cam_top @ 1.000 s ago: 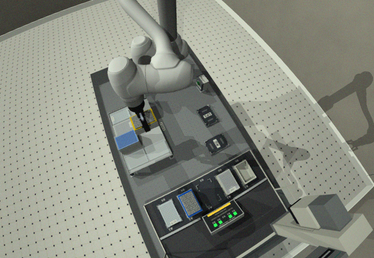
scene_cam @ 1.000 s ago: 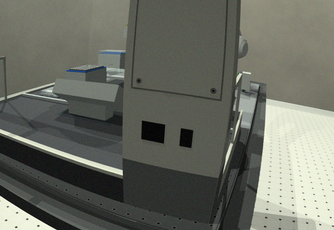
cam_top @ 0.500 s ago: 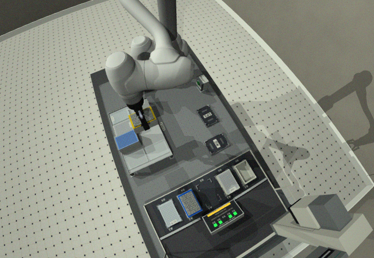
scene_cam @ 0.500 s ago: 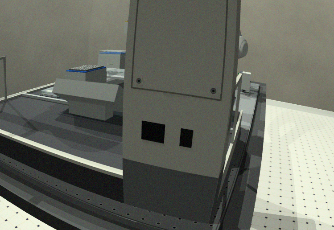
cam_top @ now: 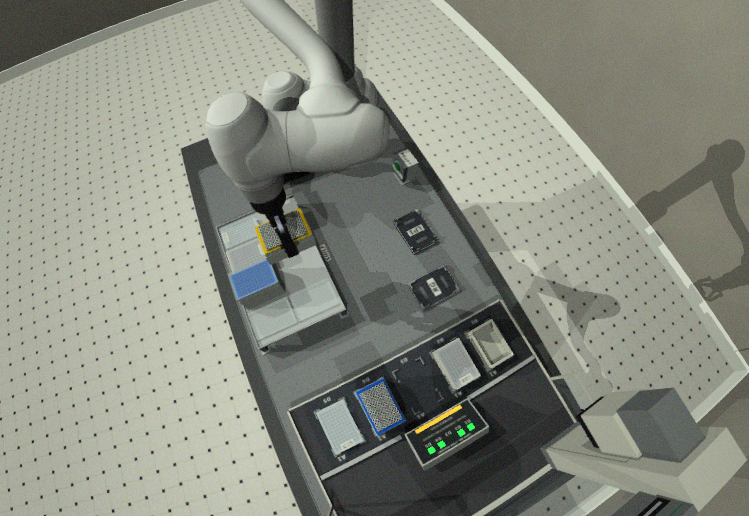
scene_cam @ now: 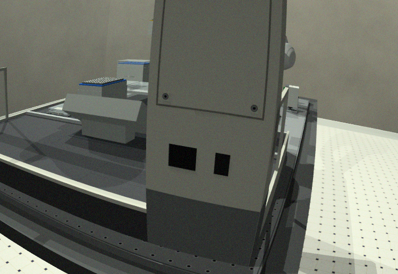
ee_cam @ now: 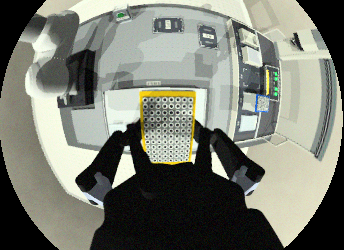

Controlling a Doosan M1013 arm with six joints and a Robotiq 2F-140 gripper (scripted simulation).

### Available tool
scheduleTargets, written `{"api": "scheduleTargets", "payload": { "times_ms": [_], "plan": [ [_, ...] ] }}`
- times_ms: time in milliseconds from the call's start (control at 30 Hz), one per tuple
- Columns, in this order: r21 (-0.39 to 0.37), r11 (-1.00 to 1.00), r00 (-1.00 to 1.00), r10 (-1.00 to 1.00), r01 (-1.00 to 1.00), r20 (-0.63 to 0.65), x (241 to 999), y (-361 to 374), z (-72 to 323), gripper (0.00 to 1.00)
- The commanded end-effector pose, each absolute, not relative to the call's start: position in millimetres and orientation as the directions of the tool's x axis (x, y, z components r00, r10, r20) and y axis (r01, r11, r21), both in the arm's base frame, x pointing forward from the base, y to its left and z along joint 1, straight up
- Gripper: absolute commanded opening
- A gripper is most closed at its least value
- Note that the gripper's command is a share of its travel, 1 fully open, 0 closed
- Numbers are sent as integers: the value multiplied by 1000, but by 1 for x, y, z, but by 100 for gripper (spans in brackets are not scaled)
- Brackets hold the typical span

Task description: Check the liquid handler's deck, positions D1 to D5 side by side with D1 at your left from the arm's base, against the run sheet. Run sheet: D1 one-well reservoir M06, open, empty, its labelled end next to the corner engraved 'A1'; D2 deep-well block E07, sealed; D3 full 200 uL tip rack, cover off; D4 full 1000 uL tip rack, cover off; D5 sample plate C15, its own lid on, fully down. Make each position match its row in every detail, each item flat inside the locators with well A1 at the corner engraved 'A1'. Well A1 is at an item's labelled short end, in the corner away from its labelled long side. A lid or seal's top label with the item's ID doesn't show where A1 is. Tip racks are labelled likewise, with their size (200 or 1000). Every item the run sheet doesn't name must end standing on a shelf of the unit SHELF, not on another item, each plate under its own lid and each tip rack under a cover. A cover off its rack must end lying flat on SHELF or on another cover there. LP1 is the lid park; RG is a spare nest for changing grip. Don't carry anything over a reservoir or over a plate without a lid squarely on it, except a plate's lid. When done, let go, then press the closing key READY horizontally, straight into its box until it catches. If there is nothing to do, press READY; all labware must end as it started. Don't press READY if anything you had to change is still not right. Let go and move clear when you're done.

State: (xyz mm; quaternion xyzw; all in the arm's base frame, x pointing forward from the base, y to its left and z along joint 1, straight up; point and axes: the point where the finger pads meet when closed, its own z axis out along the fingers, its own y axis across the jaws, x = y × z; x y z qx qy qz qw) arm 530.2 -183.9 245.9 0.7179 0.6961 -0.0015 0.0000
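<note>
My gripper (cam_top: 284, 235) is shut on a yellow-rimmed tip rack (cam_top: 283, 230) with no cover, at the far end of the shelf unit (cam_top: 287, 285). In the wrist view the rack (ee_cam: 168, 125) sits between my two fingers; I cannot tell whether it rests on the shelf or hangs just above it. On the deck, a lidded plate (cam_top: 339, 428) is in the leftmost position. Next to it stand a blue-rimmed open tip rack (cam_top: 379, 405), an empty nest (cam_top: 418, 379), a sealed block (cam_top: 455, 363) and an open reservoir (cam_top: 489, 343).
A blue-covered rack (cam_top: 253, 279) stands on the shelf beside my gripper, with pale plates (cam_top: 242, 240) behind it. Two dark nests (cam_top: 416, 230) (cam_top: 434, 286) lie mid-table. The READY key box (cam_top: 404, 164) is at the far edge. A tall tower (scene_cam: 212, 122) blocks the exterior view.
</note>
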Motion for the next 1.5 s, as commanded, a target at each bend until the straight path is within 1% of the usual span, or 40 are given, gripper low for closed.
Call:
{"api": "scheduleTargets", "payload": {
  "times_ms": [0,400,1467],
  "plan": [
    [-1,-31,31,1000,1000,-2,531,-184,250,10],
    [-1,-31,31,1000,1000,-2,532,-184,254,10],
    [-1,-31,31,1000,1000,-2,538,-44,254,10]
  ]
}}
